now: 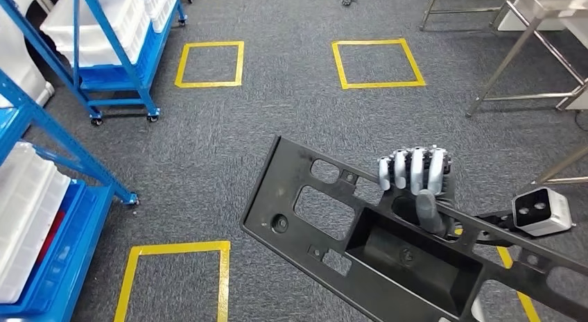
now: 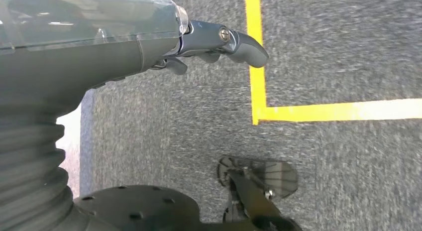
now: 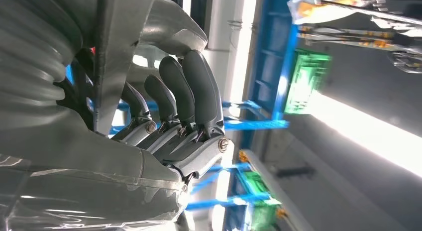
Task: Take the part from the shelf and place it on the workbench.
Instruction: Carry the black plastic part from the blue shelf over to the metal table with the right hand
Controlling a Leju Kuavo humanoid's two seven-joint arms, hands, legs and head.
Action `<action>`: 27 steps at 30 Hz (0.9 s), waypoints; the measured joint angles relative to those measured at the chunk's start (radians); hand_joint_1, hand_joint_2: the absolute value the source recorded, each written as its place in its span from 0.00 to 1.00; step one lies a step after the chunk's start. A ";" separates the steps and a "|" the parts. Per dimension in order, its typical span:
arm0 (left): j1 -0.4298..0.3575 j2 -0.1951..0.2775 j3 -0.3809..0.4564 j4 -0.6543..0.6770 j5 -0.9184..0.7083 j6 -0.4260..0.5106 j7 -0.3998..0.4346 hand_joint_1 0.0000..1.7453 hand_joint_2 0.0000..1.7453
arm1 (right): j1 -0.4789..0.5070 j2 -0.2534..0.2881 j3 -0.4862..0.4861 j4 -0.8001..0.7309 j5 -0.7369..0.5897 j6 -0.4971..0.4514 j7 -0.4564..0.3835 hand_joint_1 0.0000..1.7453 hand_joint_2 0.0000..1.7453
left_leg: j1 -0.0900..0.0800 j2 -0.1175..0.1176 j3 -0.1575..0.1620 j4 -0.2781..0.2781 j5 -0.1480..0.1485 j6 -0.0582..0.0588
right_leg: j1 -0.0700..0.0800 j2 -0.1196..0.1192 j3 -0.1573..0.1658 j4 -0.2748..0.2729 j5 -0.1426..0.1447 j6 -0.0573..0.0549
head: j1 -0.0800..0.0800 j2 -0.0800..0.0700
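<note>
The large black moulded plastic panel part [image 1: 388,232], pierced with rectangular cut-outs and a deep tray-like recess, lies nearest the head camera, carried flat and slightly tilted in the air above the grey carpet floor [image 1: 277,121], clear of any shelf. The right hand [image 1: 419,187] has it by its far edge: the pale fingers [image 1: 409,171] wrap over the rim and the thumb presses into a cut-out from the near side, a clenched grasp on the part that the right wrist view confirms, with the fingers [image 3: 194,94] curled around a dark edge. The left hand [image 2: 209,44] hangs low over the carpet beside yellow tape; its fingers look extended, only slightly bent, with nothing in them. Since the part is long and held at one point, the carry is best done slowly, keeping the panel level so the free end does not swing into the blue steel shelving racks [image 1: 104,65] stacked with white plastic bins [image 1: 111,20]. The steel-legged table [image 1: 527,37] stands well apart ahead on the right, so the robot should turn that way, following the yellow floor squares [image 1: 378,63].
</note>
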 joint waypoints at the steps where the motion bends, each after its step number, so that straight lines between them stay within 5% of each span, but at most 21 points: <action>1: 0.001 0.000 0.000 0.000 0.000 0.000 0.000 0.00 1.00 | 0.002 0.003 0.000 -0.001 0.001 0.000 0.001 0.88 1.00 | 0.001 -0.017 -0.034 0.071 -0.032 -0.002 | -0.001 0.010 0.000 0.000 0.001 -0.002 | -0.001 0.000; 3: 0.004 0.001 0.000 0.000 0.000 -0.001 0.000 0.00 1.00 | 0.009 0.007 0.000 -0.002 0.002 0.000 0.002 0.88 1.00 | 0.003 -0.026 -0.088 0.175 -0.058 -0.006 | -0.002 0.034 0.000 0.002 0.000 -0.002 | -0.002 0.000; 4: 0.006 0.001 0.000 0.000 0.000 -0.001 0.000 0.00 1.00 | 0.012 0.007 0.000 -0.002 0.002 0.001 0.002 0.88 1.00 | 0.004 -0.026 -0.092 0.176 -0.042 -0.007 | -0.003 0.047 0.000 0.004 0.000 -0.001 | -0.002 0.000; 6: 0.008 0.002 0.000 0.000 0.000 -0.002 0.000 0.00 1.00 | 0.014 0.009 0.000 -0.004 0.002 0.002 0.001 0.88 1.00 | 0.009 -0.040 -0.047 0.067 0.034 -0.010 | -0.006 0.073 0.001 0.011 -0.004 0.004 | -0.002 0.000; 8: 0.008 0.003 0.000 0.000 0.000 -0.003 0.000 0.00 1.00 | 0.014 0.011 0.000 -0.006 0.003 0.005 0.002 0.88 1.00 | 0.016 -0.077 0.006 -0.056 0.080 -0.010 | -0.006 0.096 -0.008 0.026 -0.011 0.015 | -0.003 0.000; 11: 0.003 0.003 0.000 0.000 0.000 -0.004 0.000 0.00 1.00 | 0.015 0.014 -0.001 -0.008 0.005 0.007 0.002 0.88 1.00 | 0.015 -0.086 0.019 -0.094 0.084 0.005 | -0.009 0.120 -0.024 0.034 -0.009 0.033 | -0.004 0.000; 12: 0.001 0.003 0.000 0.000 0.000 -0.004 0.000 0.00 1.00 | 0.016 0.014 -0.002 -0.010 0.005 0.007 0.002 0.88 1.00 | 0.014 -0.076 0.020 -0.097 0.087 0.011 | -0.011 0.120 -0.027 0.035 -0.010 0.037 | -0.004 0.000; 14: 0.000 0.003 0.000 0.000 0.000 -0.004 0.000 0.00 1.00 | 0.017 0.014 -0.006 -0.015 0.007 0.007 0.002 0.88 1.00 | 0.015 -0.055 0.021 -0.105 0.093 0.024 | -0.010 0.082 -0.047 0.077 -0.038 0.046 | 0.000 0.000; 17: 0.004 0.003 0.000 0.000 -0.001 -0.004 0.000 0.00 1.00 | 0.019 0.014 -0.008 -0.020 0.010 0.007 0.002 0.88 1.00 | 0.011 -0.023 0.021 -0.108 0.092 0.034 | -0.009 0.018 -0.135 0.260 -0.127 0.055 | 0.005 0.000; 19: 0.006 0.004 0.000 0.000 -0.002 -0.004 0.000 0.00 1.00 | 0.024 0.014 -0.010 -0.020 0.010 0.007 0.002 0.88 1.00 | 0.008 0.000 0.022 -0.108 0.090 0.036 | -0.011 0.010 -0.166 0.318 -0.133 0.056 | 0.005 0.000; 21: 0.005 0.004 0.000 0.000 -0.005 -0.004 0.000 0.00 1.00 | 0.027 0.014 -0.013 -0.023 0.011 0.009 0.002 0.88 1.00 | 0.006 0.020 0.026 -0.108 0.086 0.035 | -0.009 -0.002 -0.115 0.220 -0.072 0.049 | 0.005 0.000; 23: 0.004 0.004 0.000 0.000 -0.007 -0.004 0.000 0.00 1.00 | 0.028 0.014 -0.014 -0.030 0.012 0.011 0.002 0.88 1.00 | 0.003 0.036 0.033 -0.108 0.081 0.031 | 0.002 -0.042 -0.041 0.080 -0.022 0.036 | 0.005 0.000; 25: 0.002 0.004 0.000 0.000 -0.008 -0.004 0.000 0.00 1.00 | 0.028 0.015 -0.014 -0.036 0.012 0.013 0.002 0.88 1.00 | 0.002 0.052 0.038 -0.109 0.077 0.023 | 0.014 -0.061 -0.016 0.026 -0.013 0.026 | 0.005 0.000; 27: 0.000 0.003 0.000 0.000 -0.009 -0.004 0.000 0.00 1.00 | 0.030 0.015 -0.017 -0.040 0.012 0.014 0.002 0.88 1.00 | 0.001 0.067 0.044 -0.112 0.073 0.012 | 0.013 -0.039 -0.013 0.018 -0.009 0.018 | 0.005 0.000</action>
